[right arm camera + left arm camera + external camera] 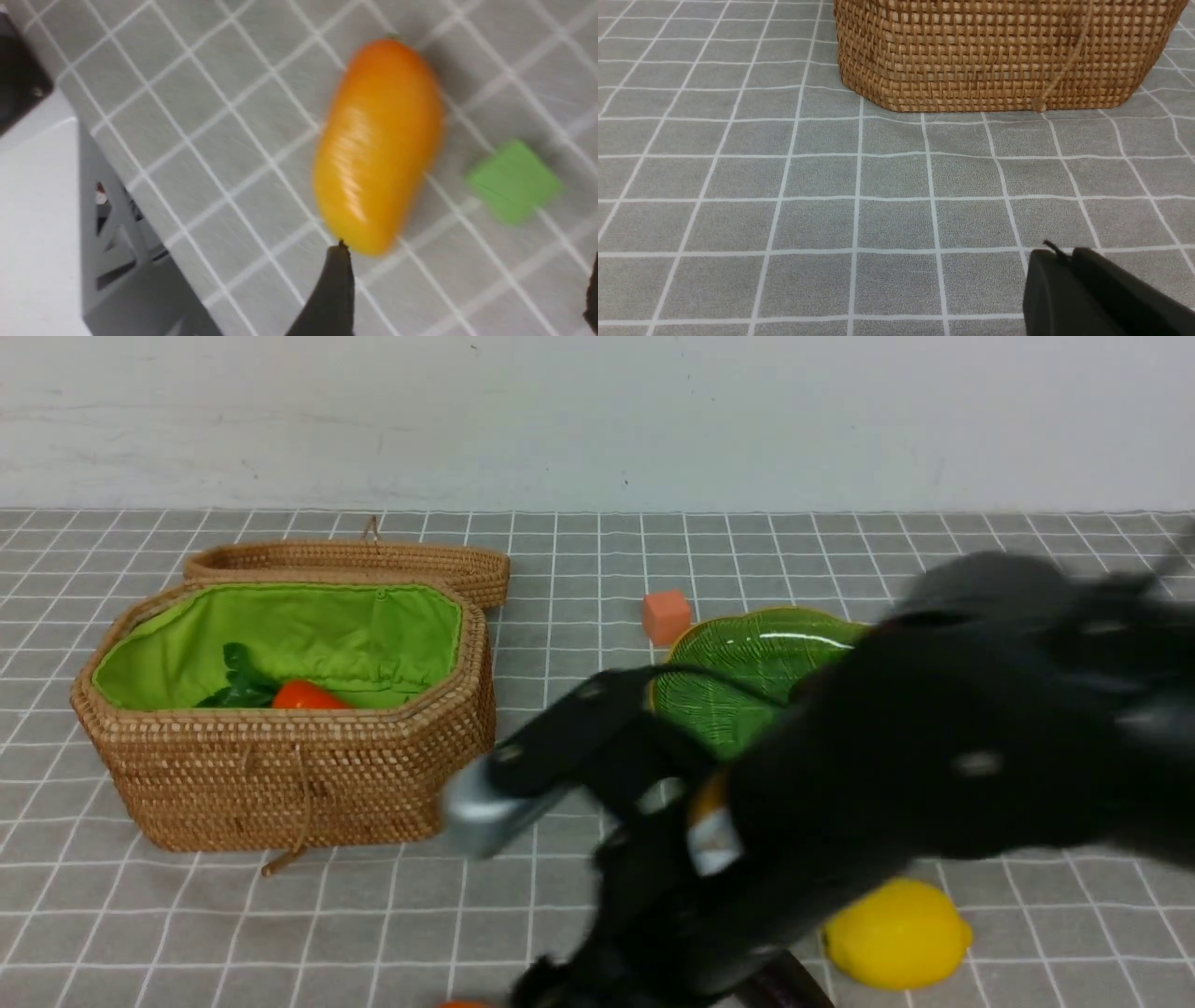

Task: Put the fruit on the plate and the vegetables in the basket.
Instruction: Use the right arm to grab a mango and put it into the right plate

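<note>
Mango-like fruit [378,144] lies on its side on the grey checked cloth [210,154], near the table's edge. The small green cube [514,182] is just beside it, not touching. The right gripper [467,266] hangs over the fruit with its jaws wide apart and nothing between them. One dark fingertip [336,280] sits close by the fruit's end; whether it touches I cannot tell. The other finger shows only as a sliver at the picture's border, and that whole view is smeared by motion.

In the front view the right arm [934,756] is a large black blur that hides its own gripper and the near part of the plate [747,653]. An orange sliver [462,1003] at the bottom edge is too cut off to name. So is a dark shape [789,989] under the arm.

The lemon [896,933] lies on the cloth nearer the camera than the plate, well apart from it, its left side cut by the arm. An orange cube [666,616] stands just behind the plate's left rim.

The basket [280,775] stands open at the left, with its lid [355,560] laid back behind it. Inside, the carrot [308,695] and its green leaves peek over the front wall, which hides the rest of the basket's floor. The left gripper [1066,261], jaws together and empty, shows only its tips, low over the cloth well short of the basket's wall.
</note>
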Tool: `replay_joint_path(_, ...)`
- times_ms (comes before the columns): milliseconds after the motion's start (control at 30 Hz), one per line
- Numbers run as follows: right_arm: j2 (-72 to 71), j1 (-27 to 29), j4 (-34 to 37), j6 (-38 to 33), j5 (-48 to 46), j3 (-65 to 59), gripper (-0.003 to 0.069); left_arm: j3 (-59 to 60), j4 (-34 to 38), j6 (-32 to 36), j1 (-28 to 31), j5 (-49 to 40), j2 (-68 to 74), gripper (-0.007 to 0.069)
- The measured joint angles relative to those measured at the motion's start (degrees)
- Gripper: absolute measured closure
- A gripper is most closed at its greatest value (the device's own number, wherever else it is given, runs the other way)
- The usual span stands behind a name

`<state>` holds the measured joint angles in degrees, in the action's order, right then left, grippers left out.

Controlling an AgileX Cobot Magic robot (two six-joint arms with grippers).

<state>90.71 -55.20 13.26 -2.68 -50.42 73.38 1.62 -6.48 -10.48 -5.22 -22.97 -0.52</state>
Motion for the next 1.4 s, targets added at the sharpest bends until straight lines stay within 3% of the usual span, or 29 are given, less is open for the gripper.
replay_joint_path(267,11.6,-4.5,-1.7,10.8,4.3,1.9,0.0005,0.0,0.0,0.0,0.0,0.0,0.0,0.0564)
replay_joint_path(400,15.3,-4.7,-2.0,11.5,7.5,2.0,0.002,0.0,0.0,0.0,0.0,0.0,0.0,0.056)
replay_joint_path(633,19.7,-4.8,-3.0,11.6,10.3,2.3,0.0114,0.0,0.0,0.0,0.0,0.0,0.0,0.0553)
replay_joint_path(967,17.0,-3.4,-2.6,11.6,5.9,4.1,0.0114,0.0,0.0,0.0,0.0,0.0,0.0,0.0547)
replay_joint_path(1067,13.7,0.0,-2.1,11.3,3.6,7.0,0.0114,0.0,0.0,0.0,0.0,0.0,0.0,0.0545)
replay_joint_path(1267,9.1,12.1,-2.0,7.3,2.8,11.3,0.0114,0.0,-0.1,0.0,0.0,0.0,0.0,0.054)
replay_joint_path(1300,9.1,17.2,-2.0,7.2,3.1,11.7,0.0114,0.0,-0.1,0.0,0.0,0.0,0.0,0.0539)
replay_joint_path(1333,9.1,17.2,-2.0,7.2,3.1,11.7,0.0114,0.0,-0.1,0.0,0.0,0.0,0.0,0.0539)
replay_joint_path(1400,10.9,24.7,-2.1,7.8,4.3,11.7,0.0114,0.0,-0.1,0.0,0.0,0.0,0.0,0.0536)
